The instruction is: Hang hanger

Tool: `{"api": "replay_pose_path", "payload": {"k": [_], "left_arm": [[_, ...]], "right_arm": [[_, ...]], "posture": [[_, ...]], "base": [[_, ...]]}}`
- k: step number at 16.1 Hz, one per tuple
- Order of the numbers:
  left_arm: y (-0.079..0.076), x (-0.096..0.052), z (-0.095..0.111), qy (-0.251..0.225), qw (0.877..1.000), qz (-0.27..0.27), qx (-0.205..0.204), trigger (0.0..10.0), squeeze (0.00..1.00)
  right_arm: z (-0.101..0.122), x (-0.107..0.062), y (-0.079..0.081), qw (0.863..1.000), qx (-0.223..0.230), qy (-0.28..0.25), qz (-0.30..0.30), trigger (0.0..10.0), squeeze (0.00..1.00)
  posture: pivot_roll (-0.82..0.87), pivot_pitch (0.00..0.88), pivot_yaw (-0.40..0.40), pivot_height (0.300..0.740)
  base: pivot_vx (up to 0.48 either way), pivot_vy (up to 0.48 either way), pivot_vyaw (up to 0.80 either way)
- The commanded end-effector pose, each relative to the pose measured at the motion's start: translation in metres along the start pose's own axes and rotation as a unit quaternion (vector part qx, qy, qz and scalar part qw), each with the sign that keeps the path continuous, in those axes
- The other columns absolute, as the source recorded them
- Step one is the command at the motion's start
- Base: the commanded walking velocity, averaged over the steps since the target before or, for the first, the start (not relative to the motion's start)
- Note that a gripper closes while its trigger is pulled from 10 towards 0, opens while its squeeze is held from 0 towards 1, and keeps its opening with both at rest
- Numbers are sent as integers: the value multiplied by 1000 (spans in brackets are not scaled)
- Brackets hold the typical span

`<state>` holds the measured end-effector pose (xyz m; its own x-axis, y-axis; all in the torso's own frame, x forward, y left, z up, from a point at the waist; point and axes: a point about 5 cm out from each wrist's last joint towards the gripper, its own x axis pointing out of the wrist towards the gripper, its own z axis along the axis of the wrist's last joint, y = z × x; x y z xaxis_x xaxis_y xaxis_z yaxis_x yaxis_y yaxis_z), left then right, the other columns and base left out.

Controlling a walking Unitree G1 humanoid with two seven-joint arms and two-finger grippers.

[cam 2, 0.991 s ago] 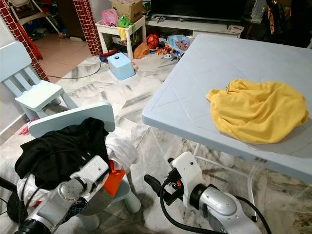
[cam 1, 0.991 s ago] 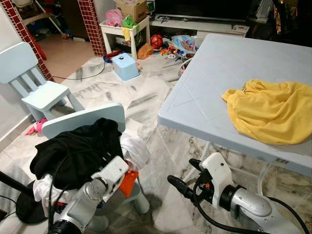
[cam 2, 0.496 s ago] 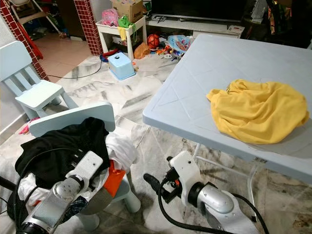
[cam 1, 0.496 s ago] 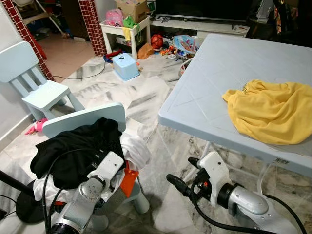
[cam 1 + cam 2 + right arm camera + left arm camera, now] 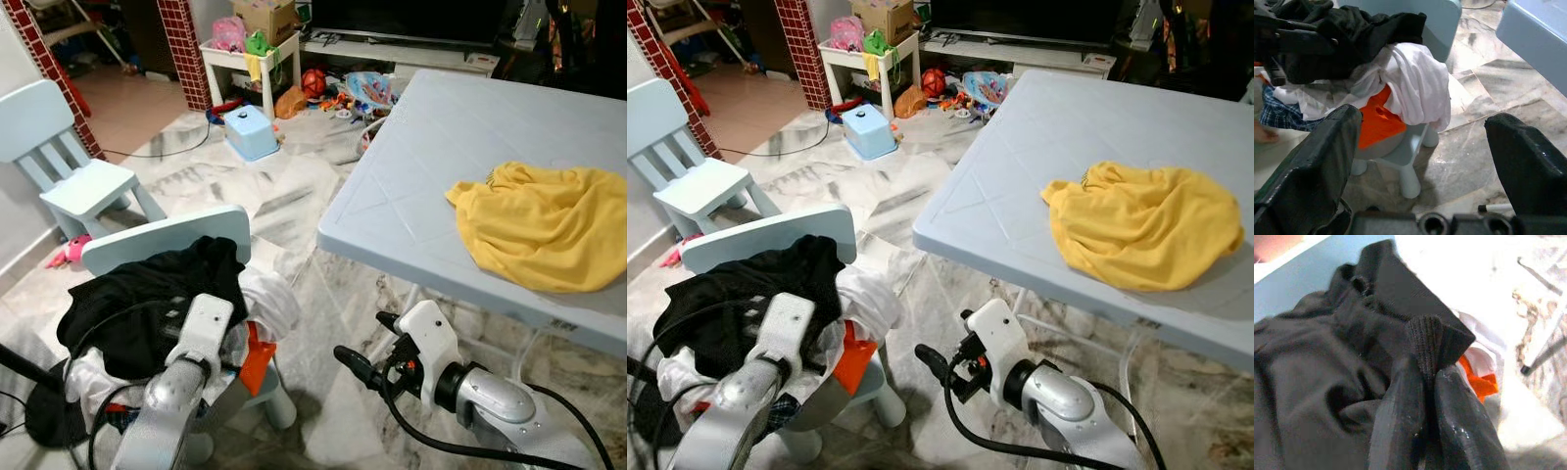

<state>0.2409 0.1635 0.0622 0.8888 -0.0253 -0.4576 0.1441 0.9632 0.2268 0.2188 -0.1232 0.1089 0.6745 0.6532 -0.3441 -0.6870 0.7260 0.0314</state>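
A ribbed cuff of the black garment, heaped on the pale blue chair, is pinched between the left gripper fingers. The right gripper, fingers spread wide, is held low beside the table, where crumpled yellow cloth lies.

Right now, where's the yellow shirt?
The yellow shirt lies crumpled on the light blue table, on the robot's right, above the right gripper.

Left hand buried in black garment in the head views, fingertips hidden behind its own wrist housing. Chair seat beneath that hand smothered by the clothes pile. Table cut off at the frame edge, just beyond right hand. Toys well ahead too small to identify.
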Motion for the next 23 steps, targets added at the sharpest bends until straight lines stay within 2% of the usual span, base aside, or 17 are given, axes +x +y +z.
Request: {"api": "replay_pose_path", "payload": {"k": [1, 3, 4, 5, 6, 8, 9, 10, 11, 16, 17, 20, 23], "left_arm": [[1, -12, -4, 20, 999, 13, -39, 0, 0], [-10, -22, -20, 67, 993, 8, -96, 235, 0], [-9, -22, -21, 77, 991, 12, -106, 784, 0], [-9, -21, -21, 86, 989, 12, -118, 5098, 0], [-10, -19, -23, 99, 986, 5, -135, 10000, 0], [-10, -21, -22, 106, 984, -1, -146, 10000, 0], [-10, -21, -19, 99, 985, -3, -143, 10000, 553], [-10, -21, -18, 97, 986, -5, -133, 10000, 1000], [-10, -22, -17, 104, 986, -4, -128, 10000, 1000], [-15, -28, -17, 135, 978, -39, -152, 10000, 1000], [-15, -28, -19, 138, 980, -39, -139, 10000, 0], [-11, -28, -18, 136, 984, -40, -110, 10000, 0], [-14, -25, -16, 137, 985, -65, -83, 10000, 0]], "right_arm": [[2, 3, -1, 1000, -6, -3, 6, 10000, 0], [3, 6, -3, 1000, -9, -5, 8, 10000, 0], [3, 7, -4, 1000, -10, -6, 7, 10000, 0], [3, 6, -4, 1000, -11, -6, 7, 10000, 0], [3, 6, -3, 1000, -11, -6, 8, 10000, 0], [2, 4, -5, 1000, -15, -4, 7, 10000, 0], [2, 4, -5, 1000, -16, -3, 6, 10000, 0], [2, 4, -6, 1000, -16, -3, 6, 10000, 0], [3, 5, -6, 1000, -18, -4, 7, 10000, 0], [4, 6, -6, 1000, -24, -4, 12, 10000, 0], [4, 7, -6, 1000, -25, -4, 13, 10000, 0], [2, 7, -5, 1000, -25, -3, 14, 10000, 0], [3, 9, -4, 999, -29, -5, 14, 10000, 0]], "posture": [[-45, 38, 11, 740], [-37, 28, 4, 740], [-39, 27, 3, 740], [-41, 24, 2, 740], [-43, 23, 3, 740], [-51, 21, 4, 740], [-53, 20, 5, 740], [-53, 20, 5, 740], [-54, 18, 4, 740], [-48, 14, 0, 740], [-48, 14, 0, 740], [-46, 11, 2, 740], [-47, 10, 13, 740]], "base": [[0, 0, 0], [0, 0, 0], [0, 0, 0], [0, 0, 0], [0, 0, 0], [0, 0, 0], [0, 0, 0], [0, 0, 0], [0, 0, 0], [0, 0, 0], [0, 0, 0], [0, 0, 0], [0, 0, 0]]}}
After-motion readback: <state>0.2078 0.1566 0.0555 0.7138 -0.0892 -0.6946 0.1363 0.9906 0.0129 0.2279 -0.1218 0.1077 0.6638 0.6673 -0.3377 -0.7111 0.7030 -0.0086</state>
